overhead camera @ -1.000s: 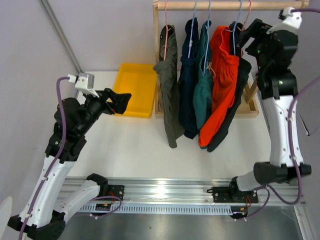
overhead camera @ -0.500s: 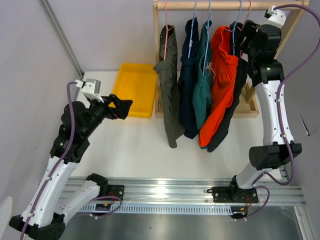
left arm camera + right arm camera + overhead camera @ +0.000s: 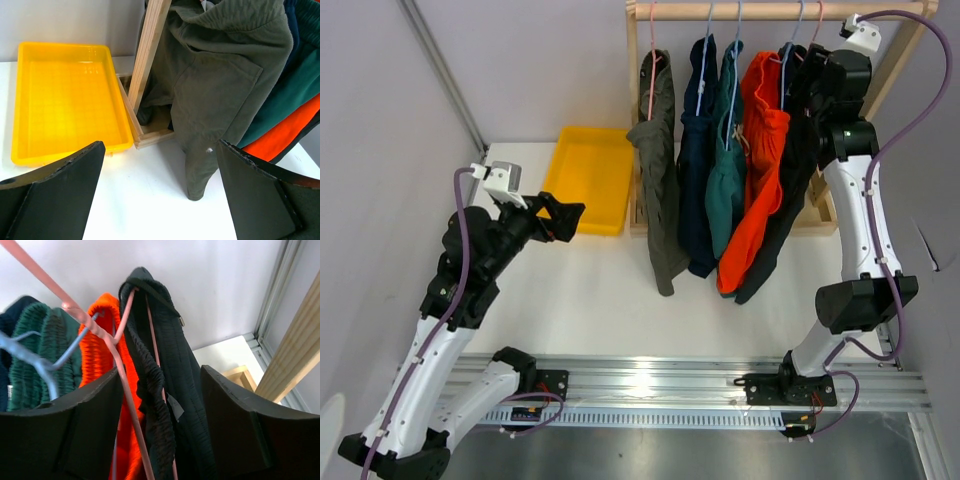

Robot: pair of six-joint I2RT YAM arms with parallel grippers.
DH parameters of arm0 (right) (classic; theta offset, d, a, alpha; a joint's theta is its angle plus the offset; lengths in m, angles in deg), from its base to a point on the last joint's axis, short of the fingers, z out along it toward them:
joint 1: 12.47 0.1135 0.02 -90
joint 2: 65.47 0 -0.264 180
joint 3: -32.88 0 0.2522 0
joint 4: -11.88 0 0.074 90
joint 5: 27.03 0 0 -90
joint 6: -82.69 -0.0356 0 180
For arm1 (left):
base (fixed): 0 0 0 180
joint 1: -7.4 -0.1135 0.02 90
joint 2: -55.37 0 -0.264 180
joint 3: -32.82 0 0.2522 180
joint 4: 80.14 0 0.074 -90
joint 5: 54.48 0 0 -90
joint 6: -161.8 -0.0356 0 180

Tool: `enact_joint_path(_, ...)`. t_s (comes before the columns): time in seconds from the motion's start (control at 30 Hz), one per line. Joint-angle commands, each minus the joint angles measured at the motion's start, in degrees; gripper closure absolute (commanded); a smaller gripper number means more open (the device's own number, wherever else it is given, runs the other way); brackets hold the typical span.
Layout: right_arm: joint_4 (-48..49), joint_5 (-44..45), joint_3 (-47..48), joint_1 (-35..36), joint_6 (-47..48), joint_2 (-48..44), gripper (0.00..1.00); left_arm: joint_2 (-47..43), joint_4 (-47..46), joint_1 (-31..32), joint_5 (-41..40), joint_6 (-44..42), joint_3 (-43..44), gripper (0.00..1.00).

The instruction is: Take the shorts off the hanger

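Five shorts hang on hangers from the wooden rail (image 3: pixel 760 10): olive-grey shorts (image 3: pixel 660 170), navy shorts (image 3: pixel 698 150), teal shorts (image 3: pixel 725 170), orange shorts (image 3: pixel 760 170) and black shorts (image 3: pixel 790 210). My right gripper (image 3: pixel 817 75) is up at the top of the black pair. In the right wrist view its jaws (image 3: pixel 161 370) stand apart on either side of the black waistband (image 3: pixel 155 405) and the pink hanger (image 3: pixel 133 418). My left gripper (image 3: pixel 565 212) hangs wide open and empty in front of the olive-grey shorts (image 3: pixel 220 90).
A yellow tray (image 3: pixel 590 180) lies on the white table left of the rack. The rack's wooden post (image 3: pixel 152 45) and base frame (image 3: pixel 150 132) stand beside the tray (image 3: pixel 65 95). A wooden side post (image 3: pixel 295 355) is right of my right gripper.
My right arm has swung left and down at the rail, bringing its gripper around the top of the black shorts, with the jaws narrowing. My left arm shifted slightly down, then held still.
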Motion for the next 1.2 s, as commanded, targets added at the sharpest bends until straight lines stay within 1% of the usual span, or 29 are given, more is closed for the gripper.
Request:
enact_joint_path(0.0, 1.72, 0.59, -0.11, 0.3, 0.33, 0.94, 0.4, -0.64, -0.49, -0.21, -0.01, -1.04, -0.24, 0.01)
enact_joint_path(0.07, 1.72, 0.5, -0.2, 0.39, 0.33, 1.29, 0.51, -0.64, -0.41, -0.21, -0.09, -1.04, -0.24, 0.01)
enact_joint_path(0.13, 1.63, 0.32, 0.06, 0.48, 0.24, 1.56, 0.64, -0.64, -0.49, -0.21, -0.18, -0.96, -0.42, 0.01)
enact_joint_path(0.17, 1.55, 0.15, 0.06, 0.39, 0.15, 1.56, 0.74, -0.55, -0.58, -0.21, -0.18, -0.96, -0.68, 0.01)
enact_joint_path(0.2, 1.63, 0.15, 0.06, 0.48, 0.15, 1.56, 0.91, -0.55, -0.49, -0.21, -0.09, -0.87, -0.77, 0.0)
enact_joint_path(0.23, 1.63, 0.24, 0.15, 0.57, 0.24, 1.56, 0.99, -0.55, -0.67, -0.21, -0.01, -0.87, -0.86, 0.01)
enact_joint_path(0.43, 1.81, 1.64, 1.2, 2.06, 2.0, -0.54, 1.0, -0.46, -0.93, -0.21, 2.88, -0.96, -1.56, 0.01)
enact_joint_path(0.6, 1.37, 5.59, 4.37, 3.29, 5.33, -4.5, 1.0, 0.33, 0.12, 0.93, 4.39, -1.92, -0.34, 0.01)
enact_joint_path(0.73, 1.81, 9.02, 7.35, 4.34, 8.67, -8.8, 1.0, 2.08, 0.82, 3.74, 5.27, -3.24, 2.73, 0.01)
enact_joint_path(0.83, 1.99, 11.13, 8.5, 4.96, 10.35, -11.71, 1.0, 5.15, 2.32, 7.16, 3.25, -4.2, 6.95, 0.01)
enact_joint_path(0.87, 1.9, 12.18, 9.02, 5.22, 10.35, -12.93, 1.0, 6.12, 2.67, 9.35, 2.2, -4.47, 9.57, 0.01)
enact_joint_path(0.93, 0.85, 13.15, 9.12, 5.75, 11.83, -14.17, 1.0, 9.18, 2.93, 12.52, 1.49, -5.78, 11.43, 0.01)
enact_joint_path(0.97, 0.41, 13.68, 8.86, 6.1, 11.75, -14.87, 1.0, 10.6, 3.11, 16.28, 1.4, -6.23, 12.14, 0.01)
enact_joint_path(1.0, -0.99, 13.94, 8.77, 6.45, 11.67, -16.27, 1.0, 11.92, 3.29, 18.58, -0.25, -6.58, 15.37, 0.01)
enact_joint_path(1.03, -1.79, 14.56, 8.42, 6.98, 11.58, -17.15, 1.0, 14.71, 3.37, 21.12, -1.49, -7.36, 16.44, 0.01)
enact_joint_path(1.07, -2.14, 15.61, 7.98, 8.03, 11.58, -18.03, 1.0, 16.13, 3.37, 26.37, -2.63, -7.72, 18.63, 0.01)
enact_joint_path(1.13, -2.67, 16.49, 4.91, 9.18, 11.67, -21.45, 1.0, 18.95, 3.11, 31.06, -4.74, -7.99, 22.84, 0.01)
enact_joint_path(1.17, -2.76, 17.1, 3.68, 10.22, 11.06, -22.69, 1.0, 21.57, 2.33, 34.91, -4.66, -7.81, 23.83, 0.01)
